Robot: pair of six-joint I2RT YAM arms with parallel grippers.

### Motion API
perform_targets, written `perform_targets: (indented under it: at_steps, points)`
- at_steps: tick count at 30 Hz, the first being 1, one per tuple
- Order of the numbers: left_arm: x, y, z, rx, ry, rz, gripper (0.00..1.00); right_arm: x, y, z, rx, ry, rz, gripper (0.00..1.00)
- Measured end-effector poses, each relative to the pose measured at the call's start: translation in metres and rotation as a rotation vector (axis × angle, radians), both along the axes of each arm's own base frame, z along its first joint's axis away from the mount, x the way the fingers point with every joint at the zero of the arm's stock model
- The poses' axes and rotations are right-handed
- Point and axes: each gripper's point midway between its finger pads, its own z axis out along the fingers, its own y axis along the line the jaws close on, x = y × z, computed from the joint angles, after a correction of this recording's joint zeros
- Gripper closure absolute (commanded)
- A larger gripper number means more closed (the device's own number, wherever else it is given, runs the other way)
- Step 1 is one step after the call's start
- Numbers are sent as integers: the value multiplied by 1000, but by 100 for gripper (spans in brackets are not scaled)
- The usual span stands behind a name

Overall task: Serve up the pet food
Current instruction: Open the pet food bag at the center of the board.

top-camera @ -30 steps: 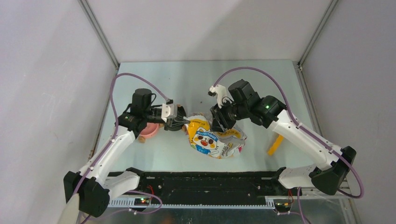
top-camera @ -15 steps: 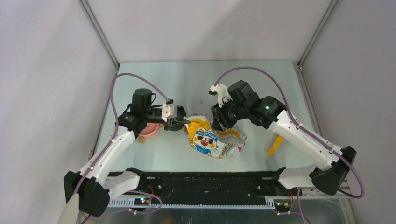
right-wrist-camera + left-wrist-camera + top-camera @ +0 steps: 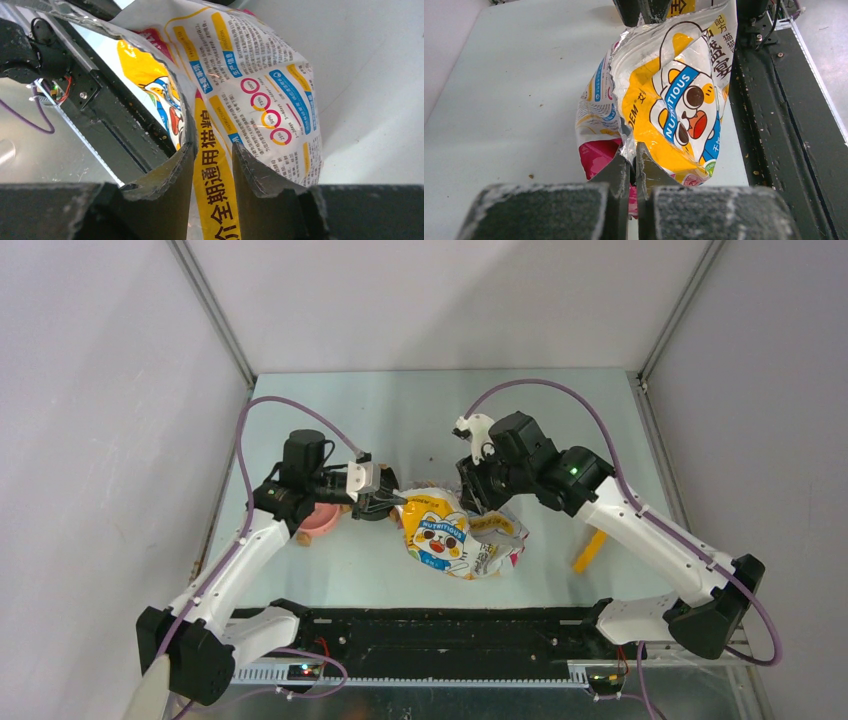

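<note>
Top external view: we see the left end effector (image 3: 385, 502) clamped on an edge of the cat-printed bag (image 3: 455, 535) and the right end effector part open at the bag's edge at mid-counter (image 3: 340, 420). The pet food is hidden from us, since the bag's crumpled foil covers its inside. The left arm partly hides a pink bowl (image 3: 320, 519).

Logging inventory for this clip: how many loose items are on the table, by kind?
printed bag: 1
pink bowl: 1
black bowl: 1
yellow scoop: 1
Total: 4
</note>
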Motion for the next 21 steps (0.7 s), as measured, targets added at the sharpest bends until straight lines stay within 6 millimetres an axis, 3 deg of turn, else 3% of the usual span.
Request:
perform_targets:
  at_steps: [9,21]
  points:
    - [0,0,0,-2,14,5,100,6,2,-1,5,-14,-23,63]
    - [1,-1,2,-9,65,29,100,13,30,-10,66,-27,15,63]
